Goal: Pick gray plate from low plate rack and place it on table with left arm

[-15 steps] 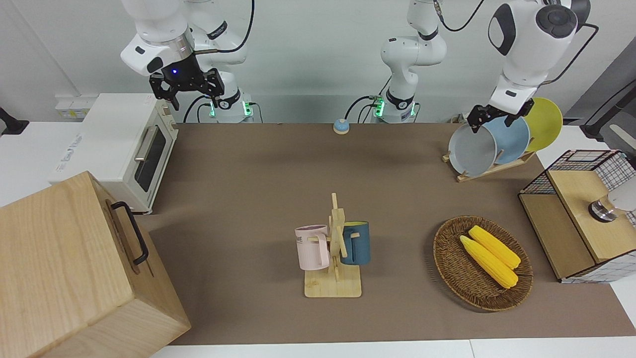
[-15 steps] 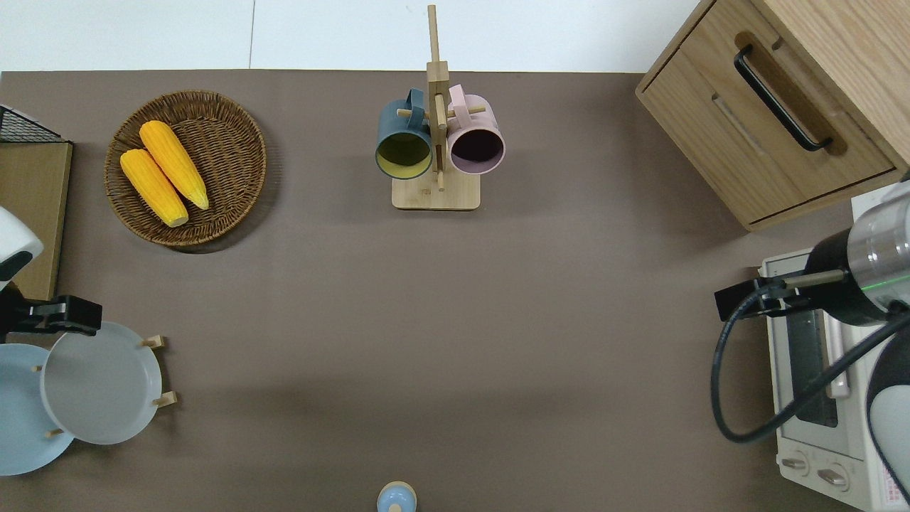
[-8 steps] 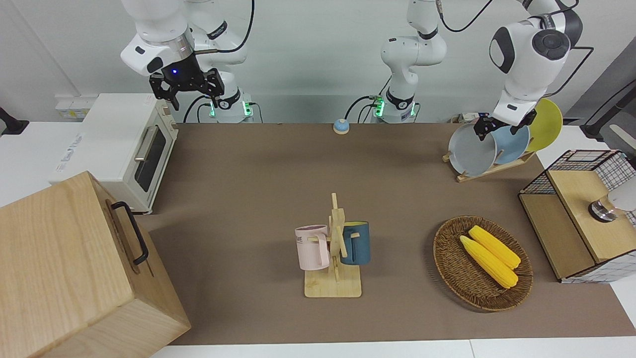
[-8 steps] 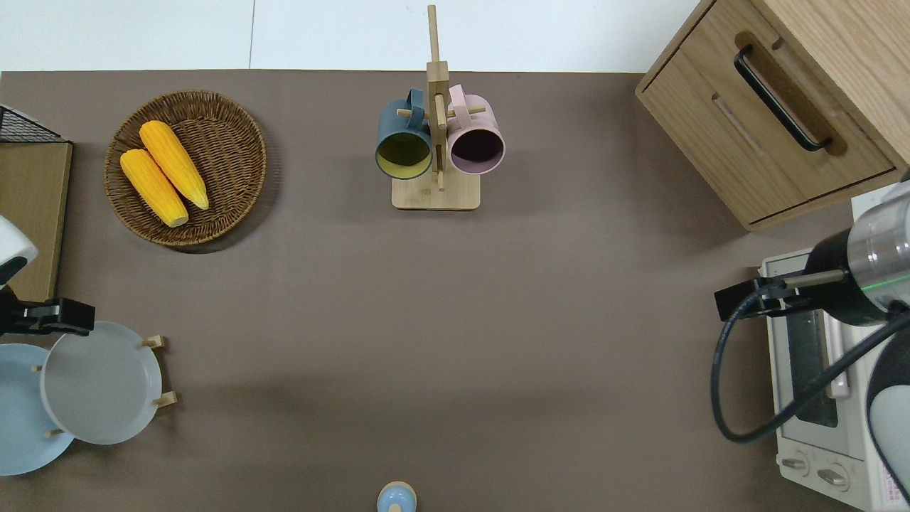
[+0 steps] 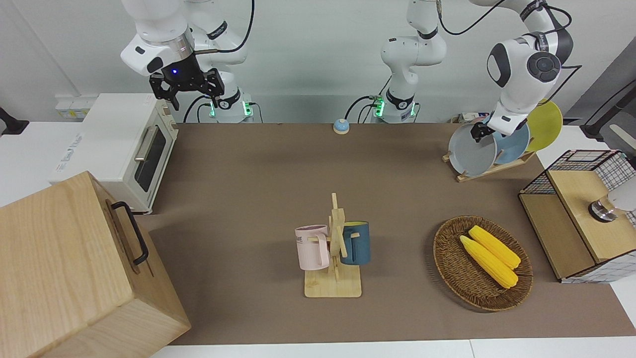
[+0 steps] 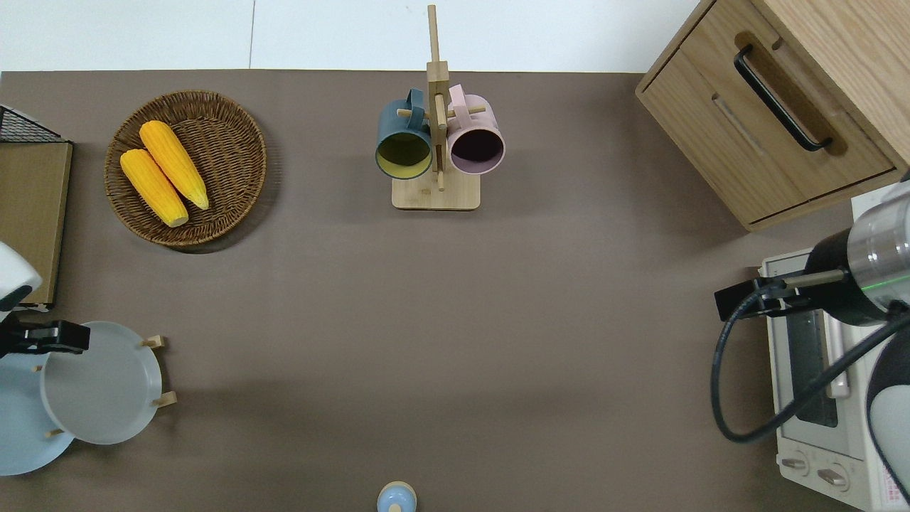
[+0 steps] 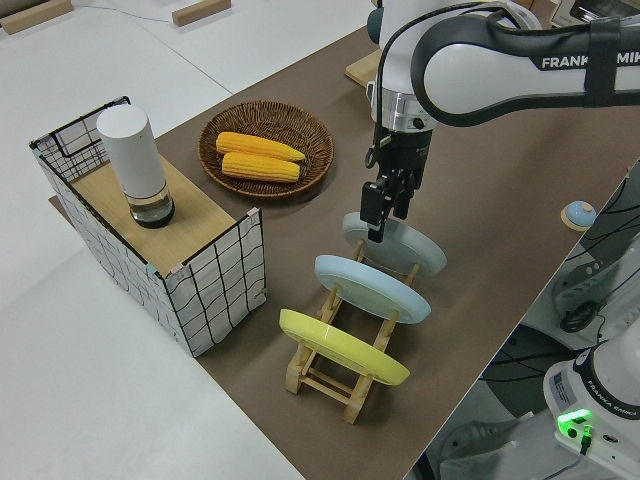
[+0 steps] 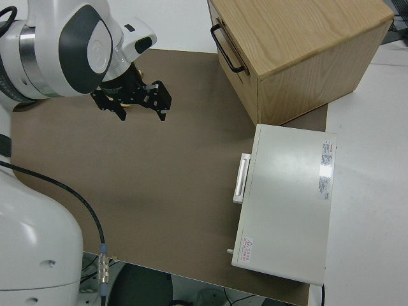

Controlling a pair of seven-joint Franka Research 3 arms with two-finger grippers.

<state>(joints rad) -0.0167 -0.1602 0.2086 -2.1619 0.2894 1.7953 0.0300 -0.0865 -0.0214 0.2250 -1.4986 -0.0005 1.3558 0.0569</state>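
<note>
The right gripper (image 5: pixel 187 91) is parked with its fingers spread apart. The gray plate (image 5: pixel 472 150) is seen standing tilted in the low plate rack (image 5: pixel 489 169), in the slot at 9 o'clock of the light blue plate (image 5: pixel 513 144). Its upper rim, at 1 o'clock, is met by the left gripper (image 5: pixel 480 133); whether the fingers are clamped cannot be told.

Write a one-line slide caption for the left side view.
Left tool at the rim of the gray plate, which stands in the rack with a blue plate and a yellow plate.
</note>
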